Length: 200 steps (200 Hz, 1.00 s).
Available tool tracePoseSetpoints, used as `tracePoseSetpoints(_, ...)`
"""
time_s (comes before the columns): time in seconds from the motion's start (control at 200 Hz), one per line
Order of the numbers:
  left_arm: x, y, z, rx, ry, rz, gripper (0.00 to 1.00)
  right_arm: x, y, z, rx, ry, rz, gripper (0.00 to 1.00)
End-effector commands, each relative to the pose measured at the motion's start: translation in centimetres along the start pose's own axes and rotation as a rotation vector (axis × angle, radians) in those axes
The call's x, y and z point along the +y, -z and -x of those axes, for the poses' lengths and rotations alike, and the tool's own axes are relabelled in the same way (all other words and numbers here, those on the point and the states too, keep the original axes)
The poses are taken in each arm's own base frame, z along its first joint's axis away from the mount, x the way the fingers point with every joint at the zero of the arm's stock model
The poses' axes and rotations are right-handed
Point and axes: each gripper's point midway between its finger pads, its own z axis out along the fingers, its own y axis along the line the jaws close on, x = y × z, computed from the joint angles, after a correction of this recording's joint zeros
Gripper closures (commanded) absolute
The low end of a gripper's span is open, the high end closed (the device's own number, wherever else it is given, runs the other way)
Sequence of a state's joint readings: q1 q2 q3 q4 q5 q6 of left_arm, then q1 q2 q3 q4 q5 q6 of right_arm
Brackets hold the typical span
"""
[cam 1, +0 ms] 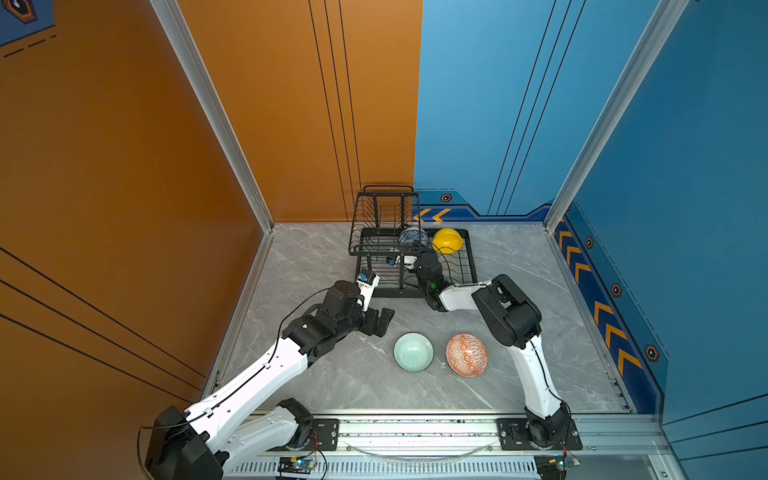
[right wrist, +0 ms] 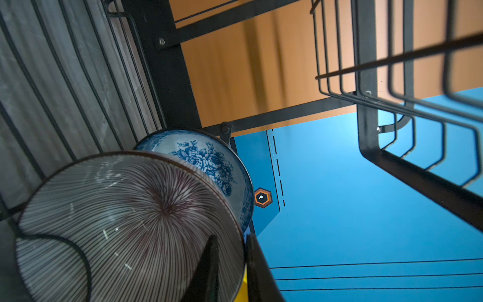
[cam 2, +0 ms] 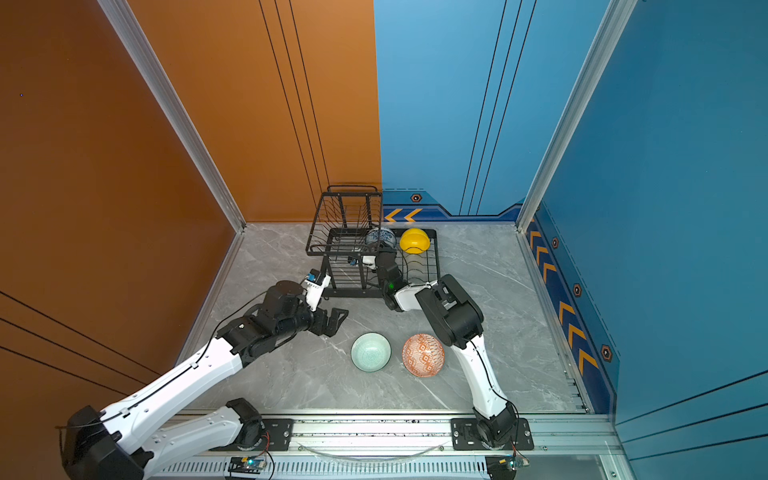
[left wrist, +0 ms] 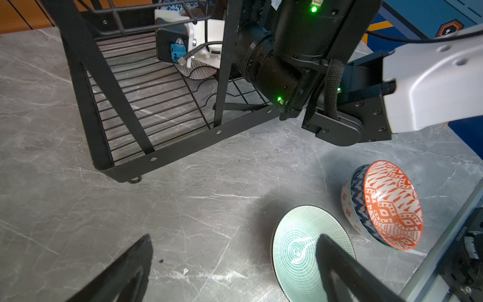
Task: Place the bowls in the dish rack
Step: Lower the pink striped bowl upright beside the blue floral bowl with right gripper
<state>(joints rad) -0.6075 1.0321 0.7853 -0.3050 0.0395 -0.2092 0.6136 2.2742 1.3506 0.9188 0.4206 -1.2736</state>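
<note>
Peering into the lower tier of the black metal wire dish rack [cam 1: 386, 294], parked midway along the far edge of the grey marble-look table [cam 1: 316, 374]. Under the raised basket [cam 1: 384, 216], the right gripper [right wrist: 232, 236], jaws narrowly parted astride the rim of the pinkish radial-striped round bowl [right wrist: 125, 222]; impossible to tell whether pinching it or merely loose around it. Propped on edge on the wires, that bowl, just in front of the blue-white floral round bowl [right wrist: 201, 157], with the plain yellow round bowl [cam 1: 447, 240] in the rack's far right corner. Could topple or roll on release if not seated between wires. Could clack into the floral one if nudged during the pull-out. Could catch the basket wires overhead with the wrist and drag the rack. Over to the left gripper [cam 1: 382, 322]: wide open, empty, hovering beside the pale mint green round bowl [cam 1: 413, 351] near the middle of the table's near edge. Worth watching the orange-white geometric round bowl [cam 1: 466, 354] just beside it, standing upright on its base.
</note>
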Motion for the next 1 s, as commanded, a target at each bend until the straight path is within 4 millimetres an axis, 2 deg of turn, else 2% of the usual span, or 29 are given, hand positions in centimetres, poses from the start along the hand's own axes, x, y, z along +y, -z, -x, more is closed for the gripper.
tracePoseSetpoints(0.0,0.0,0.3,-0.2,0.000,0.015,-0.013,0.02,-0.4,0.1,0.2,-0.007,-0.044,-0.028,0.81)
tracePoseSetpoints(0.14,0.0,0.2,-0.3,0.002,0.016,-0.013,0.02,-0.9,0.3,0.2,-0.010,-0.045,-0.037,0.76)
tracePoseSetpoints(0.406,0.0,0.2,-0.3,0.001,0.016,-0.014,0.02,-1.6,0.9,-0.1,-0.011,-0.025,-0.049,0.53)
tracePoseSetpoints(0.491,0.0,0.2,-0.2,-0.002,0.016,-0.014,0.02,-1.9,1.1,-0.2,-0.009,-0.019,-0.051,0.44)
tracePoseSetpoints(0.761,-0.1,0.4,0.0,-0.010,0.015,-0.016,0.02,-2.7,1.8,-0.8,-0.005,-0.007,-0.060,0.04)
tracePoseSetpoints(0.836,-0.1,0.5,0.1,-0.011,0.015,-0.017,0.02,-2.9,2.0,-0.9,-0.006,-0.002,-0.063,0.00)
tracePoseSetpoints(0.996,0.1,0.4,-0.2,-0.007,0.015,-0.006,0.02,-3.4,2.3,-1.4,0.002,0.016,-0.067,0.00)
